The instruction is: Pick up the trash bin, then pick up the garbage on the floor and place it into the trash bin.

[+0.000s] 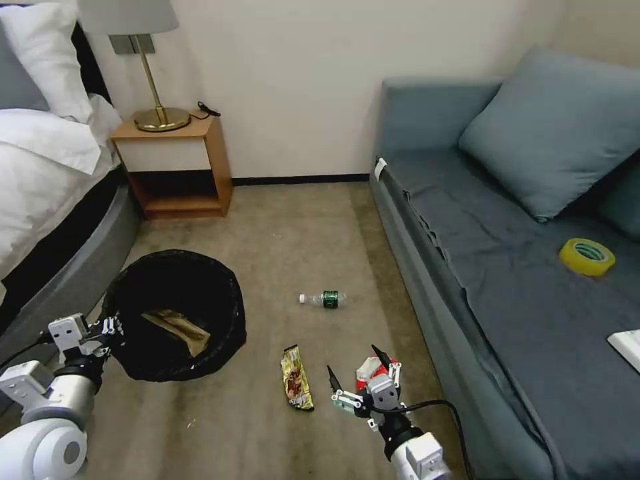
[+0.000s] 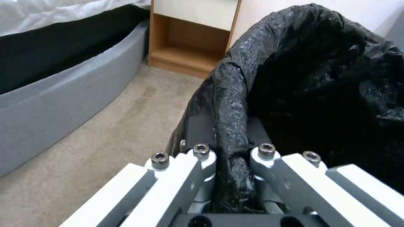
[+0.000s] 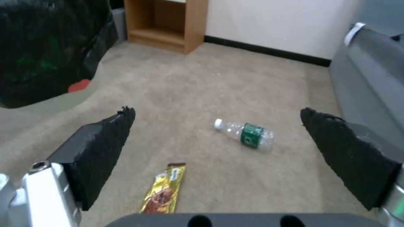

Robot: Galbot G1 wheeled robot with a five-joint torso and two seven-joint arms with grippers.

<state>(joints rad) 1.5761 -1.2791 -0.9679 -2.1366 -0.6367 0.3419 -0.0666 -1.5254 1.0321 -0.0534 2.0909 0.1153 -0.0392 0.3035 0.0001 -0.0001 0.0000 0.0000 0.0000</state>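
Beige carpet floor point(image 1: 280, 233); on it lie a clear bottle point(image 1: 323, 299), a gold snack wrapper point(image 1: 297, 377), a red-and-white packet point(image 1: 372, 369); a wooden nightstand point(image 1: 177, 167) stands by the wall.

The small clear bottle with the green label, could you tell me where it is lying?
In the head view the small clear plastic bottle with the green label lies on the carpet between the black-lined round trash bin and the grey sofa.

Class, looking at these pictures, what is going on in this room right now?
A two-armed robot is clearing litter off a carpeted floor. Its left gripper is clamped on the rim of the trash bin, which already holds a brown paper bag. Its right gripper hangs open above the floor near a red-and-white packet. A gold snack wrapper and a small bottle lie on the carpet.
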